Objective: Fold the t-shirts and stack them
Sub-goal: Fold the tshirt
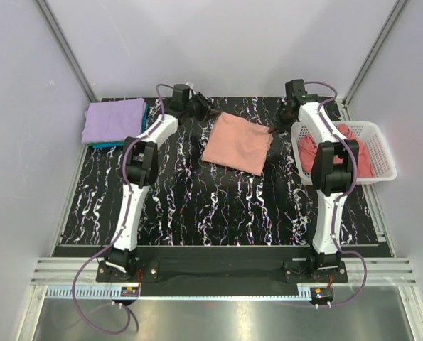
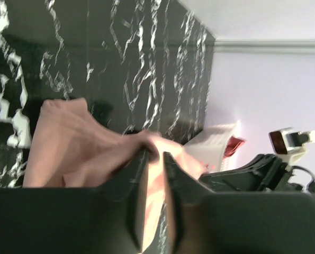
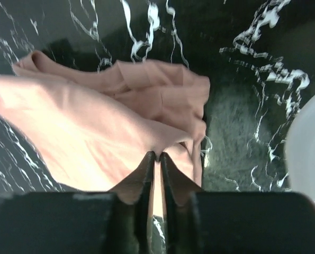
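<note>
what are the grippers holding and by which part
The folded salmon-pink cloth t-shirt: the left gripper pinches its far left corner, the right gripper its far right corner.

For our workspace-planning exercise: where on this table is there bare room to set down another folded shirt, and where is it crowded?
Free: the near half of the mat, between the two arms and nearer than the salmon t-shirt. Crowded: the far edge, from the lavender t-shirt across to the basket.
</note>
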Available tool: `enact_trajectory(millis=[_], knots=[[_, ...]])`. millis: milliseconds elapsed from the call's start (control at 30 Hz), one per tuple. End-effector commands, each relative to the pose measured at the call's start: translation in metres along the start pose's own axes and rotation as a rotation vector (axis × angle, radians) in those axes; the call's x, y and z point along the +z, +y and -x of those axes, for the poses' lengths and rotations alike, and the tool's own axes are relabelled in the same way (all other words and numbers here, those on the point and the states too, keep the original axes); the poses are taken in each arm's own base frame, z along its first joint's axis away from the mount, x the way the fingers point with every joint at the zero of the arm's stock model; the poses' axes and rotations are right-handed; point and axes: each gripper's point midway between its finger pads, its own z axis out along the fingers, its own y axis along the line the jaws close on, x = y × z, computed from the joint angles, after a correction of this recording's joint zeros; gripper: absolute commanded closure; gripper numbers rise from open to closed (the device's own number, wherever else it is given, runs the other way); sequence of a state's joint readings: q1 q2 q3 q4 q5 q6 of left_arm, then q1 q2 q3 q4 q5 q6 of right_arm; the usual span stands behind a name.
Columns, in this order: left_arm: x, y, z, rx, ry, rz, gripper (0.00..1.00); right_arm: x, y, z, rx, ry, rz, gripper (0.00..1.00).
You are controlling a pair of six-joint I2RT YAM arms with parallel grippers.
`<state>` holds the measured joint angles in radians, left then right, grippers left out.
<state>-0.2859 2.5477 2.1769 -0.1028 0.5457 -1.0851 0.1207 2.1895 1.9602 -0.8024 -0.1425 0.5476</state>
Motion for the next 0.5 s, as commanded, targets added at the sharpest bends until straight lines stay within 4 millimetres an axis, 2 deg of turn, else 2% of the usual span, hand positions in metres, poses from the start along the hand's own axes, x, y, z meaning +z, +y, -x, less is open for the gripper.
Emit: enact_trajectory(millis=[0, 33, 67, 100, 133, 167, 200, 267, 300, 367, 400, 433, 467], knots=[[-0.002, -0.043, 0.034, 0.054, -0.119, -0.124, 0.68, -0.004, -0.003, 0.031, 0.037, -0.072, -0.015, 0.84], [-0.005, -0.046, 0.039, 0.056, -0.133, -0.129, 0.64, 0.0, -0.002, 0.036, 0.035, -0.079, -0.007, 0.78], [-0.008, -0.048, 0.043, 0.061, -0.143, -0.133, 0.61, 0.001, 0.0, 0.04, 0.022, -0.086, 0.004, 0.6], [-0.017, -0.057, 0.053, 0.074, -0.171, -0.144, 0.59, 0.004, -0.002, 0.043, -0.006, -0.088, 0.003, 0.54], [-0.023, -0.058, 0.058, 0.095, -0.185, -0.13, 0.5, -0.004, 0.005, 0.052, -0.023, -0.11, 0.015, 0.5], [-0.028, -0.057, 0.064, 0.11, -0.211, -0.113, 0.49, -0.006, 0.008, 0.055, -0.037, -0.114, 0.023, 0.49], [-0.041, -0.069, 0.069, 0.136, -0.229, -0.112, 0.49, -0.008, 0.009, 0.057, -0.047, -0.115, 0.025, 0.5], [-0.049, -0.069, 0.067, 0.184, -0.229, -0.086, 0.5, -0.014, 0.016, 0.058, -0.052, -0.117, 0.054, 0.58], [-0.052, -0.067, 0.058, 0.213, -0.203, -0.067, 0.51, -0.015, 0.026, 0.052, -0.05, -0.098, 0.114, 0.64], [-0.054, -0.065, 0.044, 0.232, -0.163, -0.059, 0.52, -0.009, 0.031, 0.039, -0.033, -0.052, 0.157, 0.67], [-0.048, -0.049, 0.022, 0.222, -0.104, -0.034, 0.52, -0.007, 0.034, 0.032, -0.031, -0.029, 0.176, 0.68], [-0.051, -0.053, 0.015, 0.243, -0.092, -0.037, 0.52, 0.002, 0.033, 0.019, -0.034, 0.003, 0.171, 0.69], [-0.05, -0.048, 0.005, 0.246, -0.072, -0.027, 0.52, 0.005, 0.032, 0.013, -0.037, 0.015, 0.172, 0.68]])
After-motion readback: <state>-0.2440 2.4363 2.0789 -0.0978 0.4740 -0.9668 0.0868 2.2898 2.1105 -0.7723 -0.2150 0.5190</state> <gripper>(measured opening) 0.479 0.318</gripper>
